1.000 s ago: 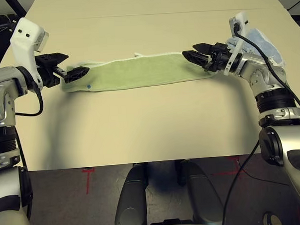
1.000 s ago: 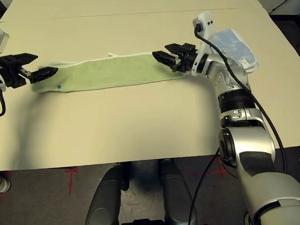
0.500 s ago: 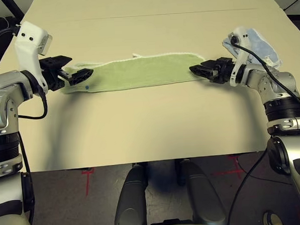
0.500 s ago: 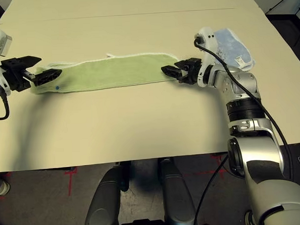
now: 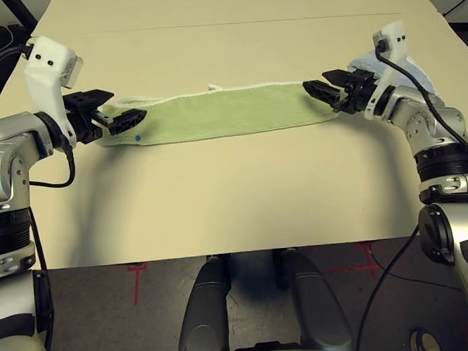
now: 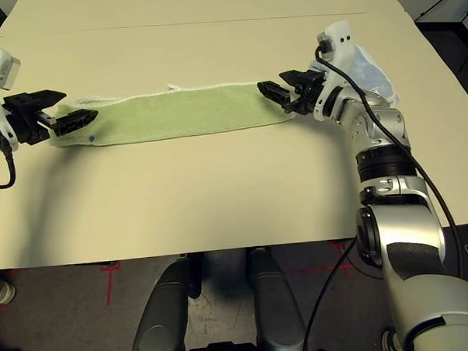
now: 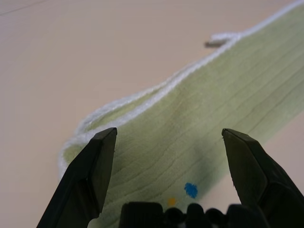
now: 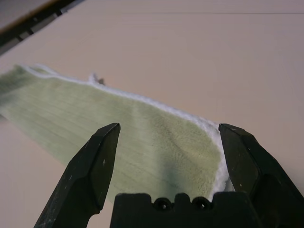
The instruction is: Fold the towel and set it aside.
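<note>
And there is the light green towel (image 5: pixel 231 113), lying on the table (image 5: pixel 227 191) as a long, narrow folded strip, running crosswise between the two grippers! Over at its left end, the left gripper (image 5: pixel 124 112) hovers with fingers spread wide, the towel's end beneath and between them, nothing pinched. The blue mark (image 7: pixel 191 190) on the towel sits close in, with a small yellow mark (image 7: pixel 171 202) beside it.

Across to the right end, and the right gripper (image 6: pixel 283 89) has its fingers spread too, empty, poised over that end of the strip. One fingertip (image 8: pixel 228 130) lines up by the towel's white edging (image 8: pixel 220 156); whether it touches is hard to tell. The folded edge faces the robot, the white edging runs along the far side. Behind the right gripper, a light blue towel (image 6: pixel 365 72) rests on the table.
</note>
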